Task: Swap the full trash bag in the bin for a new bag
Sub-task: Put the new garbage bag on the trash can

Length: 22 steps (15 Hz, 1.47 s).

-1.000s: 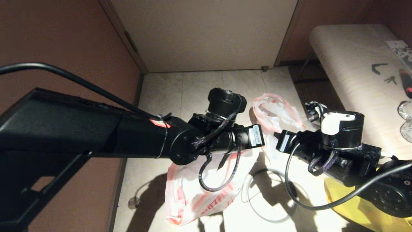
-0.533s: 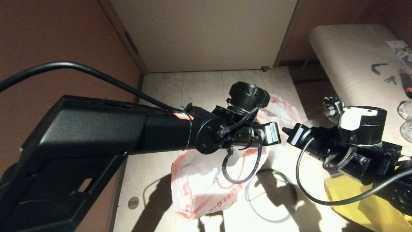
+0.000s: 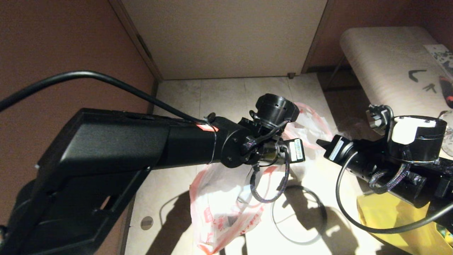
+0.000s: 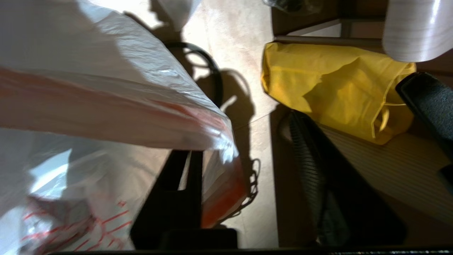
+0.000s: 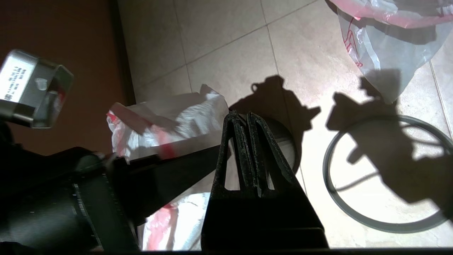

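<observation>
Plastic bag (image 3: 219, 202): translucent white, pink-red hem band, red printed lettering low on its side. Big bag (image 4: 332, 85): plain bright yellow. Hoop (image 5: 385, 170) on the floor: thin, grey. Floor tiles (image 3: 219, 95): pale beige, faint mottling. Wall (image 3: 63, 46): reddish brown. Both arms: black.

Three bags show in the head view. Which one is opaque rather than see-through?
The yellow bag on the floor beneath the right arm. The printed white bag under the left arm and the pink-hemmed white bag behind it are both translucent.
</observation>
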Tool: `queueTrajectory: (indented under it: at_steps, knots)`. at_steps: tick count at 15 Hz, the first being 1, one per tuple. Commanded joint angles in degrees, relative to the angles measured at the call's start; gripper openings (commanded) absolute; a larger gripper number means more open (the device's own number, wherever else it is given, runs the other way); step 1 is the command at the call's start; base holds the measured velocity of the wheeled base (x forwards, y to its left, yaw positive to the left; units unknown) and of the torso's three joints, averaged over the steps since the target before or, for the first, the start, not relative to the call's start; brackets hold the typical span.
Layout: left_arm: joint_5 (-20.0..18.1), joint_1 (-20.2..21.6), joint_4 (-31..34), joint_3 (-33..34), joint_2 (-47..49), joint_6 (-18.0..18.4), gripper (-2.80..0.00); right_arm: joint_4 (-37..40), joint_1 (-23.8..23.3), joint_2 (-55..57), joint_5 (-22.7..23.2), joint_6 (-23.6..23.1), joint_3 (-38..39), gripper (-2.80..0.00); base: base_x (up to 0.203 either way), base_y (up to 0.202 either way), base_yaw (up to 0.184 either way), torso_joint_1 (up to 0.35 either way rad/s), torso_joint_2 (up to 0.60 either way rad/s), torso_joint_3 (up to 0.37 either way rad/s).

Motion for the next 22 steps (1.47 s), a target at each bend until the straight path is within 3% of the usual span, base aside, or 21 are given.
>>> queueTrajectory:
  at_steps: [1, 5, 7, 9, 13, 18, 21, 22]
  knots:
    - [0.62, 0.07, 0.05, 3.18, -3.88, -0.18, 0.00, 0.69, 0.74, -0.31, -0.20, -0.09, -0.01, -2.80, 0.000, 0.000, 0.000, 0.000, 0.00, 0.000]
    - [2.11, 0.40, 0.35, 11.35, -13.13, -0.47, 0.00, 1.55, 0.95, 1.48, -0.57, -2.81, -0.01, -2.80, 0.000, 0.000, 0.000, 0.000, 0.00, 0.000]
    - [6.32, 0.43, 0.14, 16.49, -14.38, -1.23, 0.00, 1.53, 1.10, 2.47, -0.88, -3.18, -0.01, -2.80, 0.000, 0.000, 0.000, 0.000, 0.00, 0.000]
    - [8.19, 1.76, -1.01, 22.75, -15.85, -2.74, 0.00, 1.53, 1.91, 2.51, -0.88, -4.08, -0.29, -2.80, 0.000, 0.000, 0.000, 0.000, 0.00, 0.000]
    - [8.71, 4.37, -18.44, 37.31, -22.50, -3.48, 0.00, 1.55, 3.78, 2.64, -1.28, -5.76, -0.72, -2.80, 0.000, 0.000, 0.000, 0.000, 0.00, 0.000]
    - [7.72, 2.93, -20.94, 42.61, -31.61, -3.75, 0.00, 1.53, 5.62, 5.06, -4.00, -10.02, -1.07, -2.80, 0.000, 0.000, 0.000, 0.000, 0.00, 0.000]
    - [7.83, 5.91, -21.10, 43.97, -32.13, -4.01, 0.00, 1.86, 6.73, 5.49, -4.33, -10.68, -2.25, -2.80, 0.000, 0.000, 0.000, 0.000, 0.00, 0.000]
    - [8.23, 8.16, -21.84, 45.40, -32.44, -4.77, -2.80, 2.86, 7.90, 5.53, -5.02, -11.48, -3.33, -2.80, 0.000, 0.000, 0.000, 0.000, 0.00, 0.000]
